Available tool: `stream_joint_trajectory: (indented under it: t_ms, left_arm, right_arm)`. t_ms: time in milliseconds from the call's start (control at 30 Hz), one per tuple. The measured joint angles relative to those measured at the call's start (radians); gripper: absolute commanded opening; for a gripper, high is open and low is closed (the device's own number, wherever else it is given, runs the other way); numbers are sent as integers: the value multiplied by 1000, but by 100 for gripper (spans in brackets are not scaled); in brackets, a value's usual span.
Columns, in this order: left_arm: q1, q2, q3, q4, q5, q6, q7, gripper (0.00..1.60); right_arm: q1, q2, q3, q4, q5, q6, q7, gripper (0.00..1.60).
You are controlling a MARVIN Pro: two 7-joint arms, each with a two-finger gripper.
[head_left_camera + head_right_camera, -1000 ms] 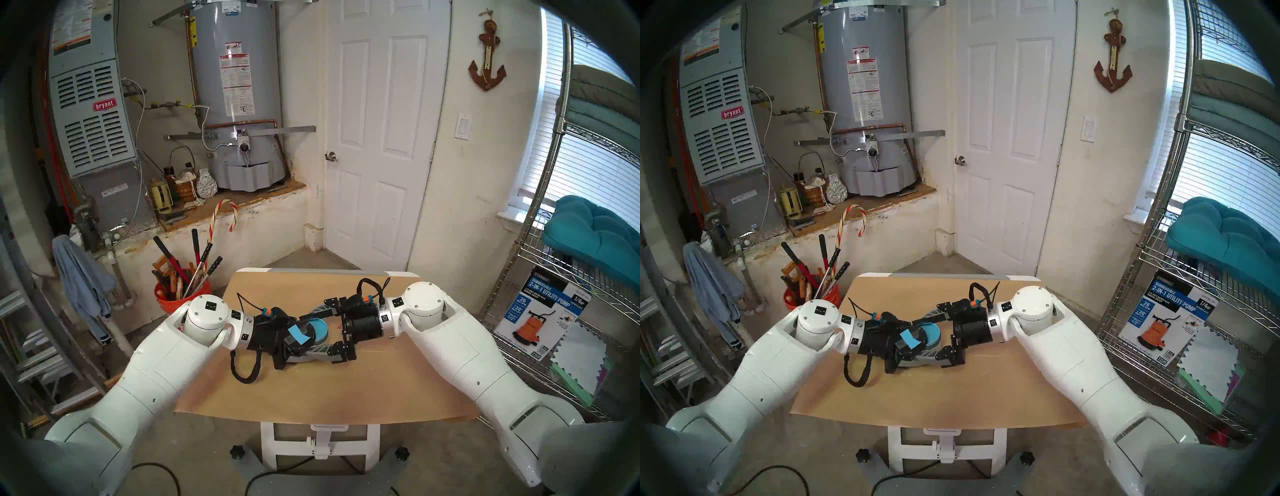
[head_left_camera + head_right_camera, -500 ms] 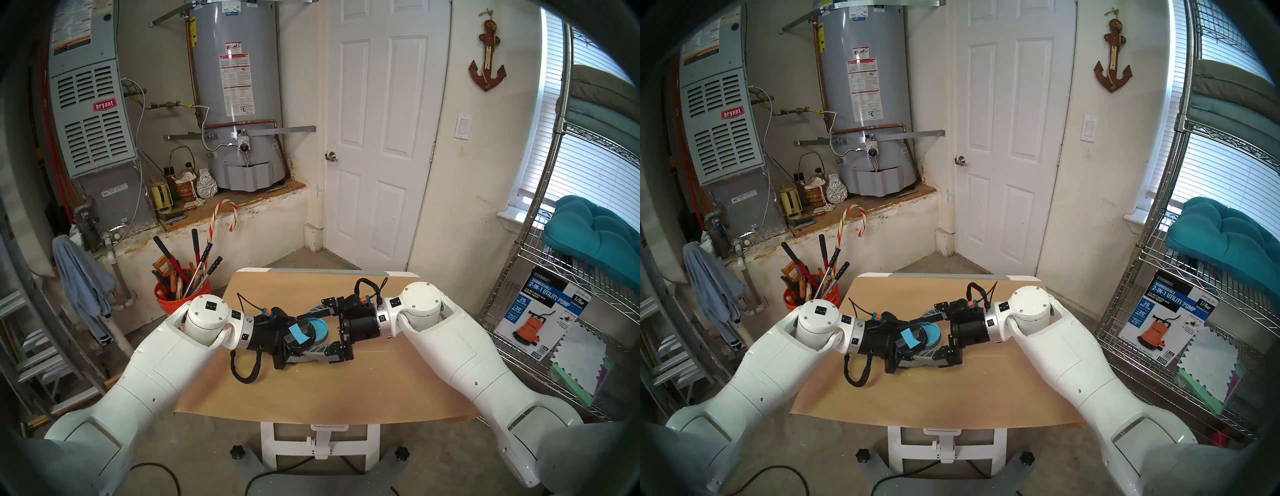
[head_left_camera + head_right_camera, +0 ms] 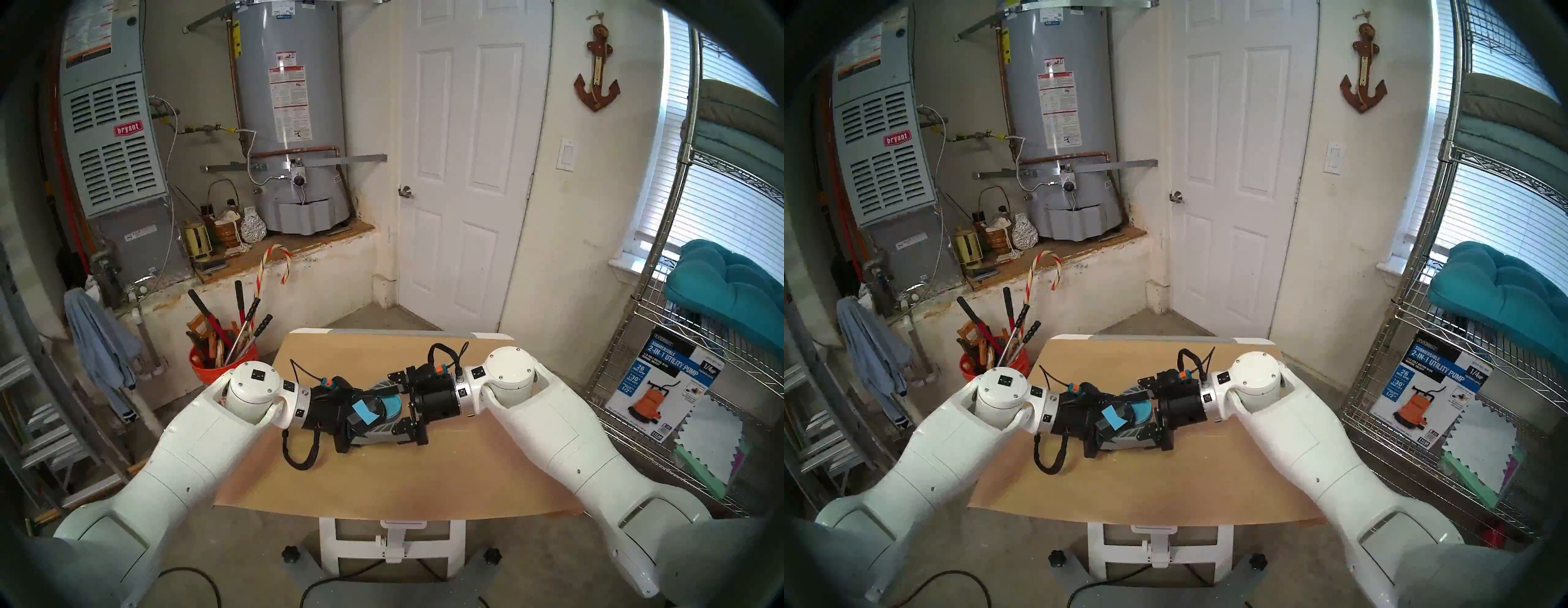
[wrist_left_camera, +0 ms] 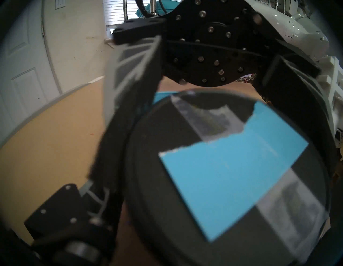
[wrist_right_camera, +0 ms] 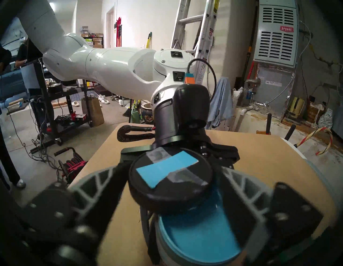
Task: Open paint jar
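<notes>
Here the black lid [image 3: 365,408], with its taped light-blue rectangle [image 5: 165,169], is off the paint jar [image 5: 202,239], which is clamped in the left gripper [image 3: 360,418], and lies tilted just above and to the left of the jar's open mouth. The light-blue paint inside shows in the right wrist view. The jar sits near the middle of the brown paper-covered table [image 3: 382,479], a little toward its far edge. The right gripper [image 3: 384,409] reaches in from the right with its jaws spread wide, one finger on each side of the jar and lid; whether the fingers [image 5: 246,193] actually press on the jar's wall I cannot tell. The two grippers overlap closely over the jar.
</notes>
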Motion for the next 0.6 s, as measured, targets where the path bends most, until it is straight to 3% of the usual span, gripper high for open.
stream_joint_trajectory:
  t_ms: [267,600]
  left_arm:
    - [0,3,4,-2,-4,0,3,0]
    - [0,6,8,-5,-7,0,9,0]
  right_arm:
    - [0,1,5,1,-1,-12,0,53]
    - [0,10,37,0,9,-17,7,54]
